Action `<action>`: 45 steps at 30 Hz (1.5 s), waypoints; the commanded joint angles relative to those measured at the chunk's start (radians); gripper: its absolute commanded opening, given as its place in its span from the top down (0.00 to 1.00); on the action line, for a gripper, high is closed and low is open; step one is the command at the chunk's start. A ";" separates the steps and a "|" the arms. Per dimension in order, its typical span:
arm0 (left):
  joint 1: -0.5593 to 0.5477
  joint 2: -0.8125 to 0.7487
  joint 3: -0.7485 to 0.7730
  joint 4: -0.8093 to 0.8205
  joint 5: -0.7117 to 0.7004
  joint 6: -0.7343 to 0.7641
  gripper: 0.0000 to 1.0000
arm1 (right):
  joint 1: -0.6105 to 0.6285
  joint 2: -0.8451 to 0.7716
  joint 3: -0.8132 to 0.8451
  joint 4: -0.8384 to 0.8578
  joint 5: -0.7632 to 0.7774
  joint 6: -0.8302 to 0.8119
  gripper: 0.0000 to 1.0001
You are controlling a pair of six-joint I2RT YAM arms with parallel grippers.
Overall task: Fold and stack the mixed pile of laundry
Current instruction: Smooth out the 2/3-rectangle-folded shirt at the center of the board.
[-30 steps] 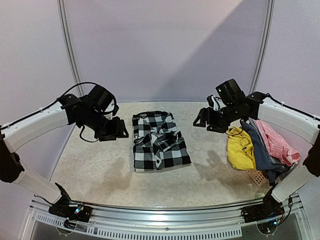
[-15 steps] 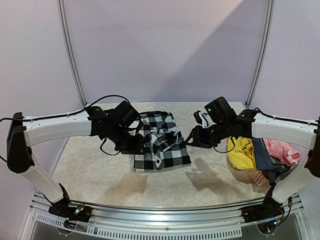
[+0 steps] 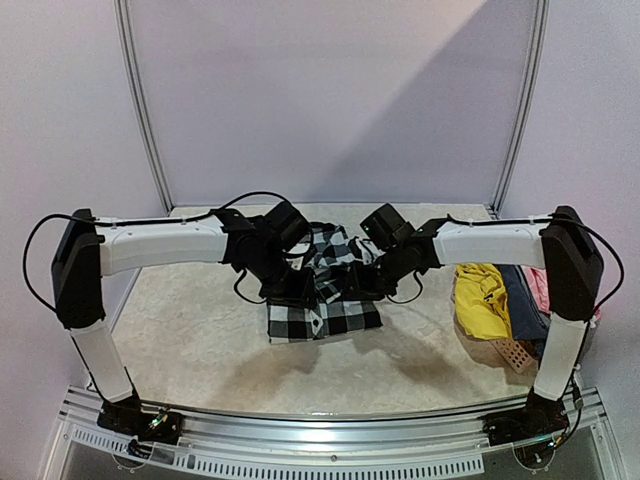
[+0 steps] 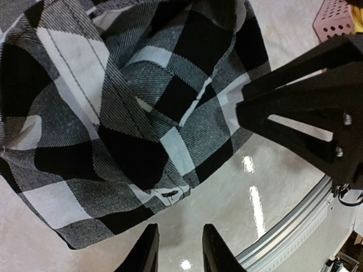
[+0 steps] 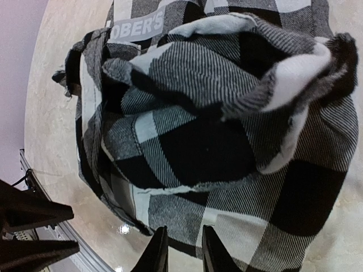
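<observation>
Soft cloth, the checked shirt point(image 3: 330, 305) should handle light and limp; its edge lies just ahead of the left claw point(image 4: 180, 241) and right claw point(image 5: 182, 241); both stand narrowly parted, gripping nothing.

Shirt point(image 5: 215, 153) — matt woven cloth.

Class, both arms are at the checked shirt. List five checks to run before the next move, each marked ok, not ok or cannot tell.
1. Shirt lies on the table: ok.
2. Shirt flat: not ok, its cloth is bunched in folds.
3. Left tool has cloth: not ok; its fingers stand apart over bare table, just short of the hem.
4. Right tool has cloth: cannot tell; cloth shows behind its narrow gap.
5. Yellow garment away from both tools: ok, it hangs at the right.
</observation>
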 commanded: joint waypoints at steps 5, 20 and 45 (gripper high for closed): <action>-0.001 0.020 0.022 -0.030 0.053 0.036 0.74 | 0.005 0.153 0.135 -0.025 -0.049 -0.056 0.80; 0.002 -0.049 -0.052 -0.086 0.028 0.086 0.74 | -0.090 0.332 0.395 -0.015 -0.090 -0.071 0.80; 0.017 -0.042 0.064 -0.188 -0.031 0.186 0.75 | -0.279 0.328 0.745 -0.023 -0.049 0.038 0.27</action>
